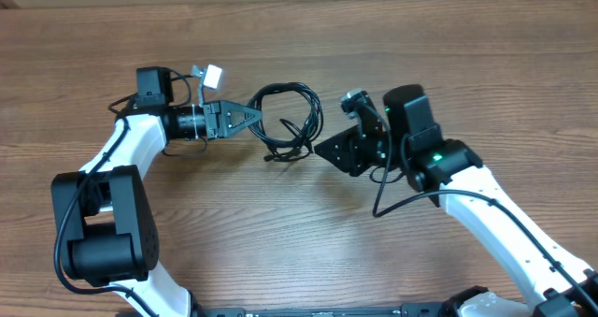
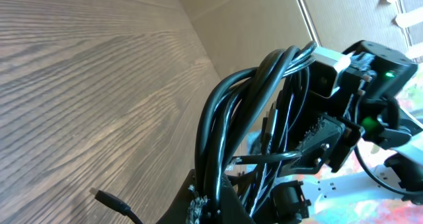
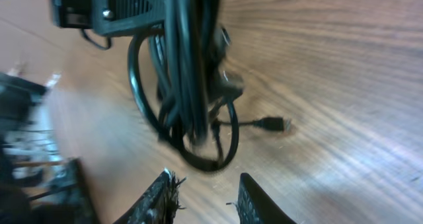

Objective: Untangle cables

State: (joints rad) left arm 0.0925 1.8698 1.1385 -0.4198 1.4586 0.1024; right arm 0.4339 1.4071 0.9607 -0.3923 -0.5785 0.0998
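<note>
My left gripper [image 1: 249,116] is pinched tight on the cables [image 1: 291,121], at the left edge of their loop. The cables hang in a messy ring above the middle of the table [image 1: 299,27], between my two grippers. My right gripper [image 1: 318,150] is just beside the ring, on its right side. Its jaws stand a little apart and hold nothing. Between its fingers [image 3: 165,199] I see only bare wood.

A white tag [image 1: 211,74] sticks out by my left arm, apart from the ring. A thick black wire [image 1: 388,200] hangs in a curve from my right arm. It is part of me, not part of the pile.

From my left wrist, the cords rise right in front of the camera. They hide much of my right arm behind them. The cords lie over each other, so I cannot count them.

One small plug [image 3: 272,124] pokes out above the wood at the end of a thin cord. The view from my right wrist is blurry. There, the black body of my left gripper is behind the top of the ring.
</note>
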